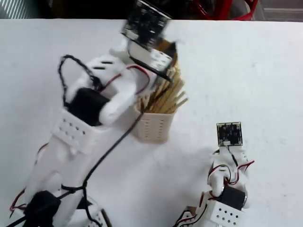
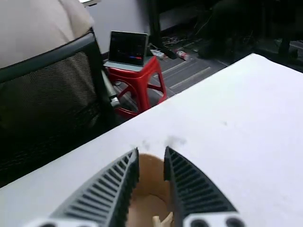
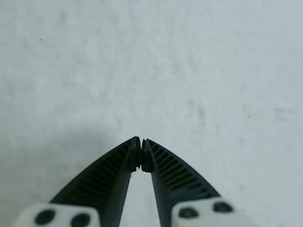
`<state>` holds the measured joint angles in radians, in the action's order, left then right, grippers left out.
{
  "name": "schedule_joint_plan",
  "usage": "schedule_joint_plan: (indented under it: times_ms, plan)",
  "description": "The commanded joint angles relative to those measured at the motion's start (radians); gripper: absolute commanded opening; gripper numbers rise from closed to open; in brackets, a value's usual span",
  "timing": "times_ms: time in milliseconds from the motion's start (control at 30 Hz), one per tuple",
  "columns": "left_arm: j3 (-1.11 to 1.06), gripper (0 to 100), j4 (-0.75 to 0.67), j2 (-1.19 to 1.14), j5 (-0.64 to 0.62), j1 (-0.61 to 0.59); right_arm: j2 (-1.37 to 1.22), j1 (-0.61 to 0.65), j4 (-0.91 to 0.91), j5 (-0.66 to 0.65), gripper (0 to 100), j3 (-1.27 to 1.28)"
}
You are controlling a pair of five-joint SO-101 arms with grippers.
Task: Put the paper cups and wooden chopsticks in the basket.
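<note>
Okay, left pincer (image 2: pixel 151 150) slightly spread, paper cup (image 2: pixel 150 182) between its tips | right pincer (image 3: pixel 141 141) pressed together | I'd lift straight up, clear of chopsticks (image 1: pixel 165 97)

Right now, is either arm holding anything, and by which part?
The right jaws are shut on nothing. The left arm holds a paper cup between its jaws, over the basket.
</note>
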<state>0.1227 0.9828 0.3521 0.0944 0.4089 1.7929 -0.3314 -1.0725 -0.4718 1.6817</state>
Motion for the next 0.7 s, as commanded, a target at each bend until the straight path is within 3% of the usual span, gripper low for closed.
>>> schedule_joint_plan:
  times_ms: [0,200,467,567,667]
  plan:
    - [0.046,10,0.021,0.093,0.008,-0.142,0.007,-0.005,-0.001,-0.003,1.8,0.009]
    - [0.038,10,0.203,0.268,0.008,-0.292,0.007,-0.007,-0.002,-0.003,1.8,0.009]
    - [-0.012,11,0.632,0.501,0.009,-0.450,0.004,-0.008,-0.005,-0.003,1.8,0.009]
    - [-0.181,11,0.647,0.590,0.009,-0.527,0.004,-0.008,-0.005,-0.003,1.8,0.009]
    - [-0.448,11,0.528,0.710,0.009,-0.608,0.004,-0.008,-0.005,-0.003,1.8,0.009]
